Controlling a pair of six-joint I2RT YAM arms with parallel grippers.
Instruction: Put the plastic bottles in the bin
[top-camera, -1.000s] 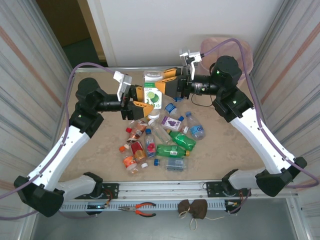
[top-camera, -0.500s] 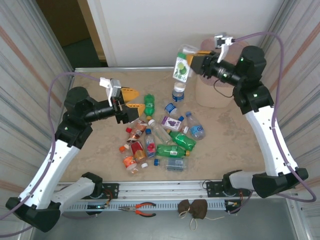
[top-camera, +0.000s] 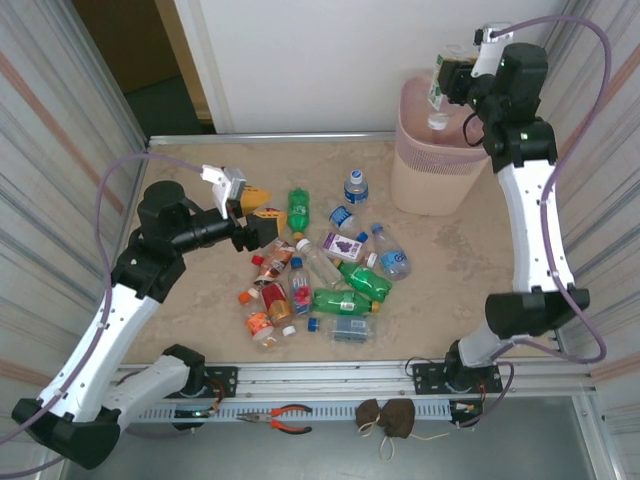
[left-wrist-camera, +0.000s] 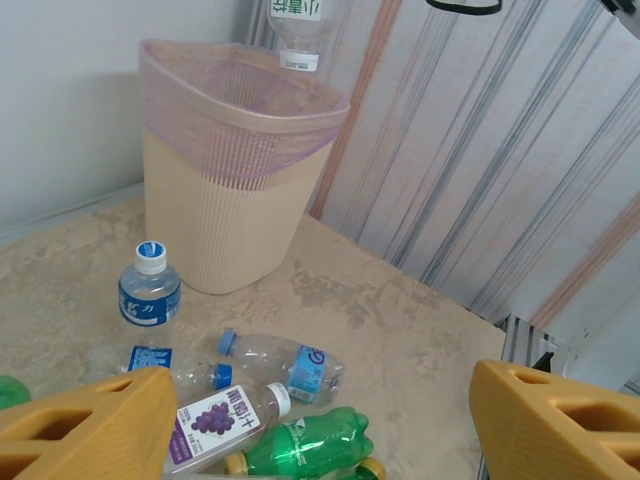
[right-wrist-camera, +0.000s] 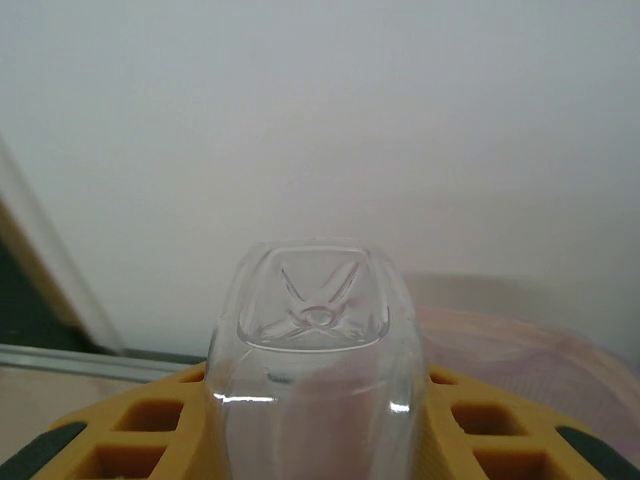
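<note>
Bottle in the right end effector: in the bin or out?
Out: the bottle hangs cap-down above the bin rim, clamped in the right end effector.

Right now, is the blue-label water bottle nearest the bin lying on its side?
No, the water bottle stands upright, cap up, just in front of the bin.

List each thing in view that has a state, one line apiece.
bin: upright, bag-lined.
clear bottle: held cap down above the bin.
right gripper: shut on the clear bottle.
left gripper: open, empty.
blue-label bottle: standing, capped.
heaped bottles: lying on their sides, not yet binned.
</note>
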